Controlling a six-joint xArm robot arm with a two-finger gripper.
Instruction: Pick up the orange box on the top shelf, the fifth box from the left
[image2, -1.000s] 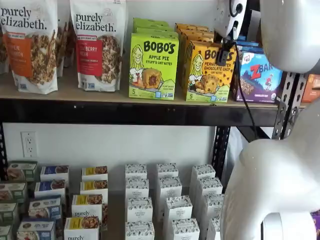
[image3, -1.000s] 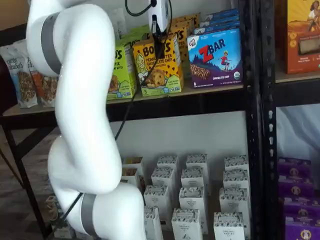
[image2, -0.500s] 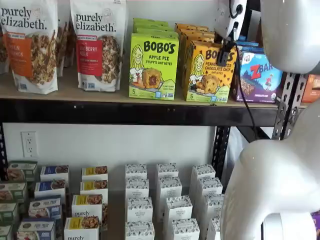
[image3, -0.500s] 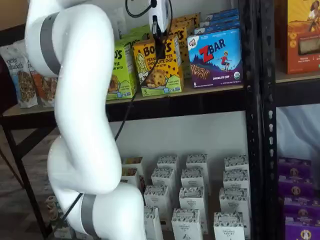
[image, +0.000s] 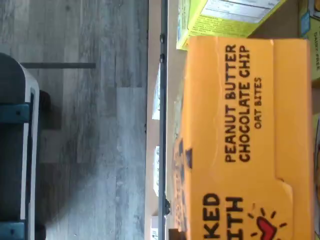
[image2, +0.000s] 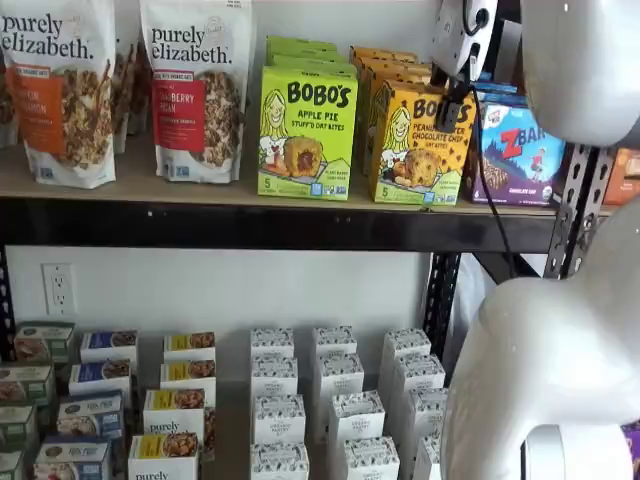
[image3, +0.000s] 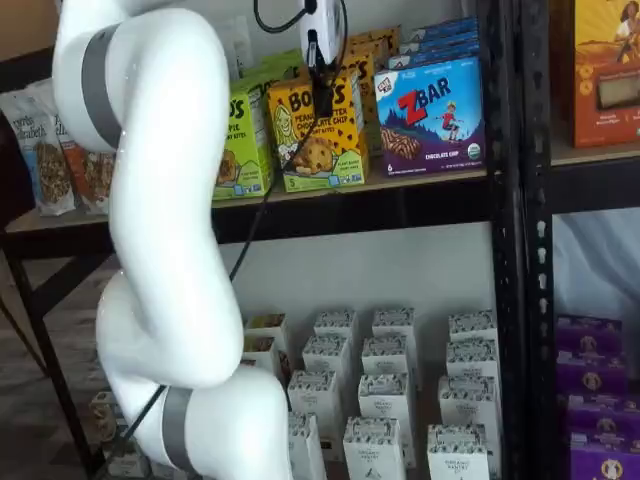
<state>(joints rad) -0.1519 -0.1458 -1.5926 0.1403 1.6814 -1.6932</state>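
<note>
Tan wooden top shelf (image2: 140, 180), glossy rectangular orange box (image2: 412, 145)

gripper (image3: 323, 97) side-on, gap unclear, orange box (image: 247, 140) cut off in wrist view

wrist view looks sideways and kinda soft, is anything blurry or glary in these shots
Wrist view: turned on its side, orange box print readable, floor soft. Shelf views: evenly lit and fairly sharp, no strong glare; the white arm looms large, and the tool is only a dark shape.
</note>
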